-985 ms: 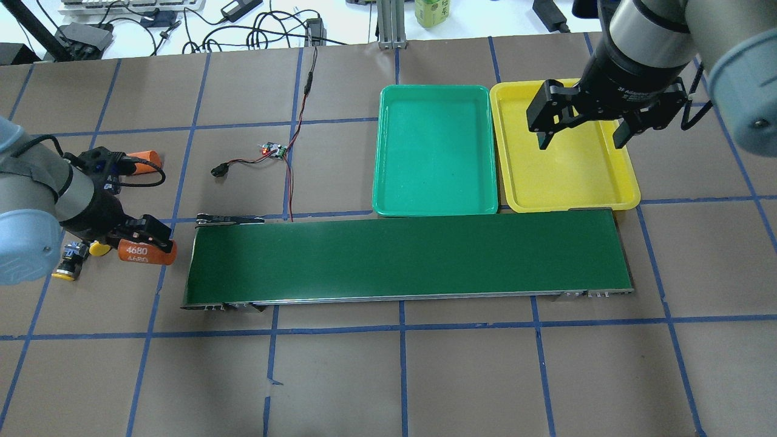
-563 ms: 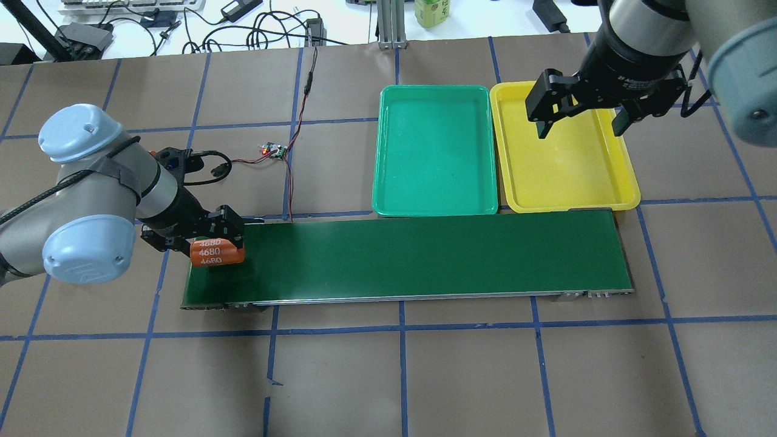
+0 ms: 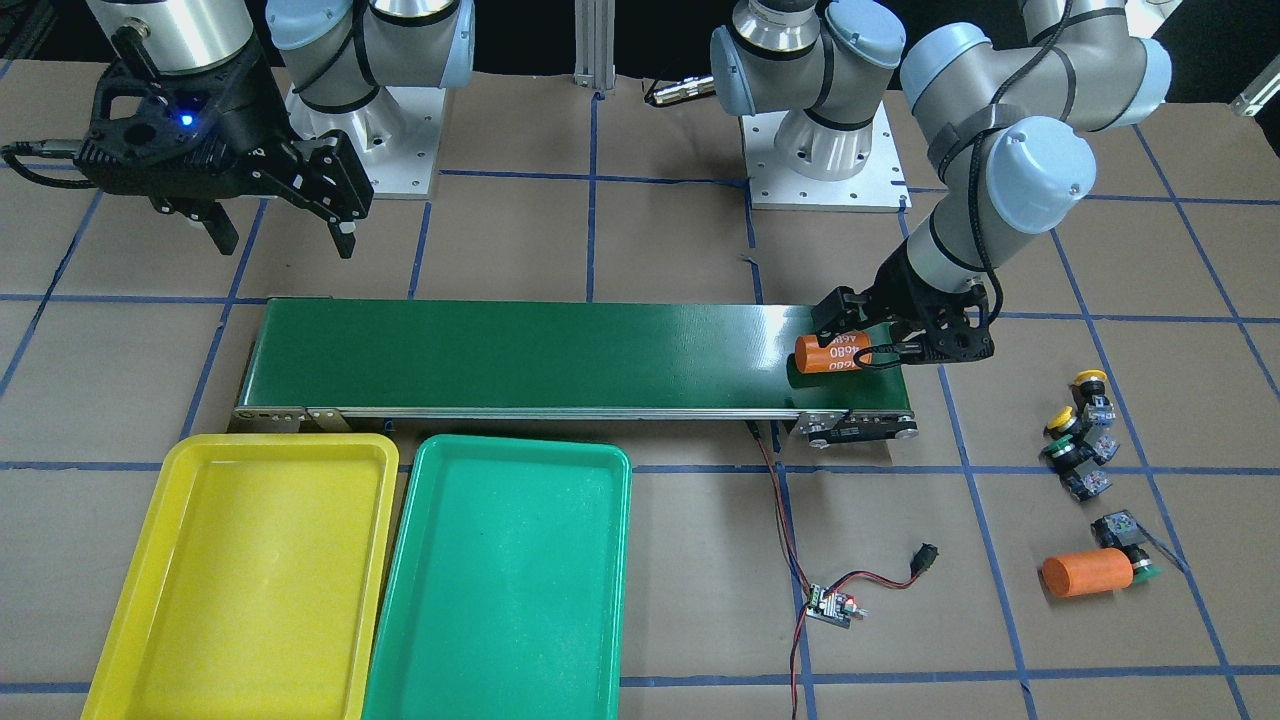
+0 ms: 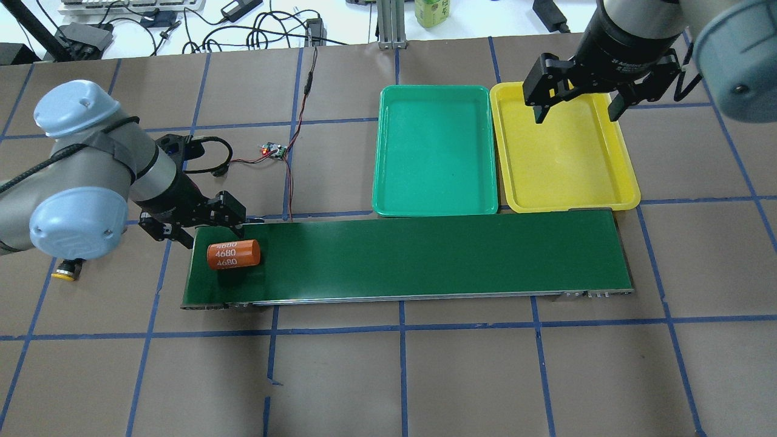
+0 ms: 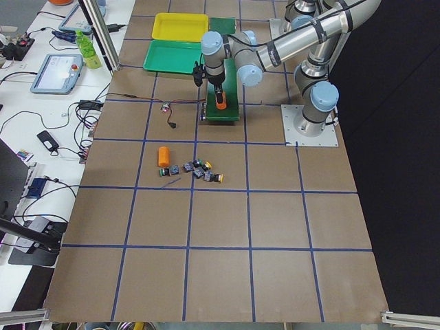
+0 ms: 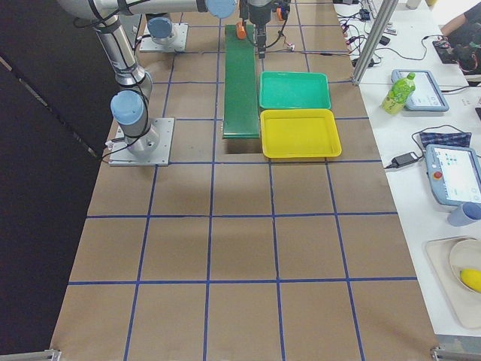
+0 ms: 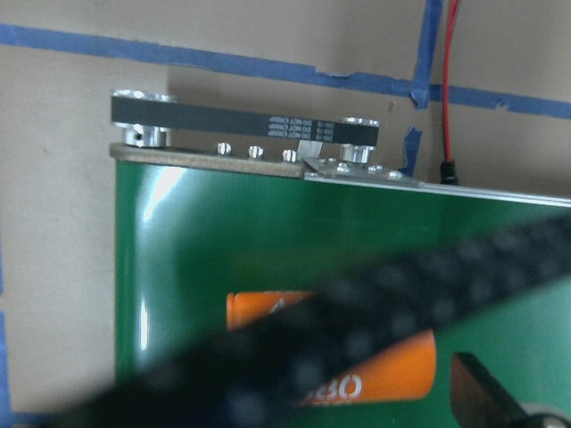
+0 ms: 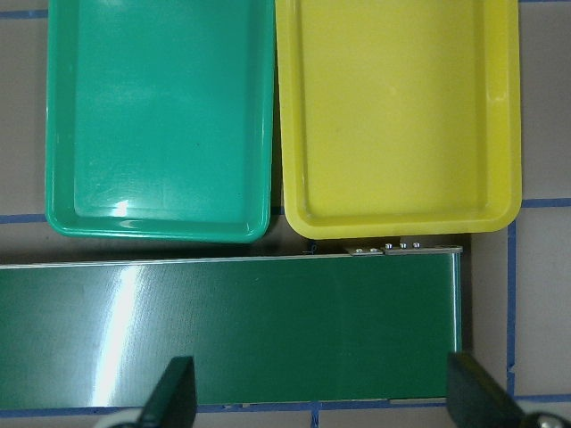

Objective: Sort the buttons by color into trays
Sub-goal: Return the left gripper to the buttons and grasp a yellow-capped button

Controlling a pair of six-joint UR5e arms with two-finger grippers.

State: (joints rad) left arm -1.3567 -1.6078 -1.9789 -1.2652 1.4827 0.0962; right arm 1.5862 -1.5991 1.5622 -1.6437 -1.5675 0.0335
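Several buttons [image 3: 1078, 432] with yellow or green caps lie loose on the table beyond the conveyor's end on my left side; another green-capped one [image 3: 1128, 535] sits beside an orange cylinder [image 3: 1085, 573]. The overhead view shows just one yellow cap [image 4: 65, 271], under my left arm. The green tray [image 4: 434, 152] and the yellow tray [image 4: 564, 158] stand empty side by side behind the belt. My left gripper [image 4: 212, 235] is open just above a 4680 cylinder [image 4: 234, 254] lying on the belt. My right gripper [image 4: 576, 112] hangs open, high over the belt, near the trays' front edge.
The long dark green conveyor belt [image 4: 425, 255] runs across the table in front of the trays. A small circuit board [image 4: 274, 150] with red-black wires lies behind the belt's left end. Cables and a bottle [image 4: 432, 12] sit past the far table edge.
My left arm carried the 4680 cylinder from the table onto the belt's left end and let it go, then drew back slightly. My right gripper drifted toward the yellow tray.
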